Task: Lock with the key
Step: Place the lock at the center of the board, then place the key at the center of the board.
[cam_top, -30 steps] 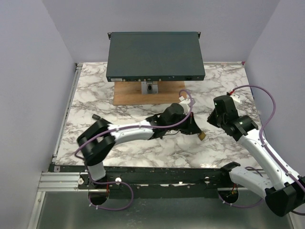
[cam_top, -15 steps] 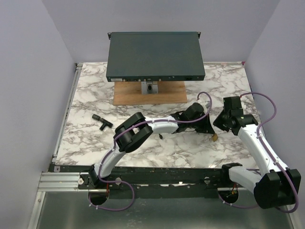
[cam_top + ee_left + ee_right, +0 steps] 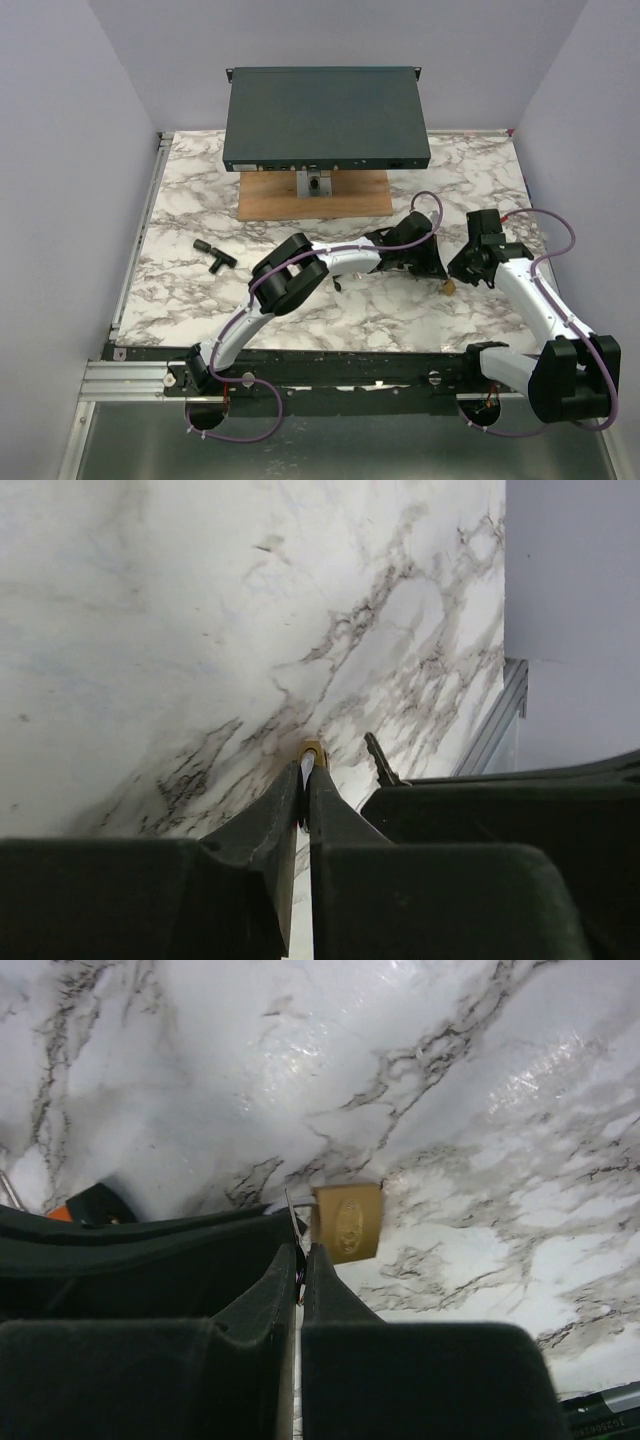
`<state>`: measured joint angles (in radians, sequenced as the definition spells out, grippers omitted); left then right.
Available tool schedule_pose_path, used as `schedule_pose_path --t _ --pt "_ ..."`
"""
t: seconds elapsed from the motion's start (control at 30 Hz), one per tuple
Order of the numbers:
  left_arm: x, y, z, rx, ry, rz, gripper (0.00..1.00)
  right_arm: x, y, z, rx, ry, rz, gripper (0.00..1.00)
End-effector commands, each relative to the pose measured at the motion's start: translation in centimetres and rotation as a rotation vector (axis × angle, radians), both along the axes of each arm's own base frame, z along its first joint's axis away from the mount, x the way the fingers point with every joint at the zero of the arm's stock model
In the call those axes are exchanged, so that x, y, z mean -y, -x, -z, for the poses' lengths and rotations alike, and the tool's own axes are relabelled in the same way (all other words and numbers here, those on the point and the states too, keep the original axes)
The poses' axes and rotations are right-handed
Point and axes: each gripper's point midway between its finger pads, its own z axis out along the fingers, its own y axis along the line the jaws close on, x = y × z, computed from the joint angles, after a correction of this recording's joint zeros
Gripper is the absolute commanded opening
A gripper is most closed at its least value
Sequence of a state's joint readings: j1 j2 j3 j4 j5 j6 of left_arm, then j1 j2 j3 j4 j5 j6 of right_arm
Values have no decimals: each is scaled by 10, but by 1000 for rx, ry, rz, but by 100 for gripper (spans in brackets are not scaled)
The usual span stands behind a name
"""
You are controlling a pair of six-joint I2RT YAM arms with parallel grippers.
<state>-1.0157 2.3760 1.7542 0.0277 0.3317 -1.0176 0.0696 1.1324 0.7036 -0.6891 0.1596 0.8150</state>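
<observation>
Both arms meet over the right half of the desk (image 3: 190,190), nearer its near edge than its far one. They are working at a small brass padlock (image 3: 347,1222).

The left claw (image 3: 306,765) is closed to a hairline slit, and a bit of brass shows right at its tips, so it seems to pinch the padlock. The right claw (image 3: 298,1250) is also closed to a slit. A thin bright sliver of metal sits between its tips, and the padlock touches them on one side. I cannot tell whether that sliver is the shackle or a key blade.

An orange-and-black tool handle shows at the left of the right wrist view, beyond the black bulk of the left claw. It is near the padlock but apart from the brass body. A dark cable-tie end on the right claw pokes out just beside the left tips.

As for progress, the claws have been brought together and each arm has a hold at the same spot. Nothing shows the key seated in the keyhole, and both the keyhole and the state of the shackle are hidden. My judgement is that inserting the key, turning it and closing the shackle are all yet to do.
</observation>
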Motion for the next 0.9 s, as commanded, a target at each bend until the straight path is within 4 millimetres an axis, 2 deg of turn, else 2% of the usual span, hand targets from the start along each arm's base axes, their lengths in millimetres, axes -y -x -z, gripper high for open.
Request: schedule_pose_path --t 0.0,0.13,0.27,0.4,0.5,0.67,0.87 --pt "-9 -11 20 -34 -76 -66 18 -2 -4 4 22 -30 36 1" --pt "-9 -15 16 -23 -76 -75 41 -5 -4 8 15 -39 14 1" --pt "-12 -19 3 22 -73 -74 51 -9 -4 9 26 -62 1 1" --pt "-25 -29 -23 132 -73 -74 60 -13 -3 18 13 -79 -20 1" --pt "-37 -31 -42 200 -61 -84 64 -14 -1 26 3 -82 -19 1" --pt "-52 -25 -58 254 -56 -83 66 -19 -4 30 19 -102 -41 1" --pt "-63 -14 -92 332 8 -71 68 -16 -11 30 31 -89 -25 13"
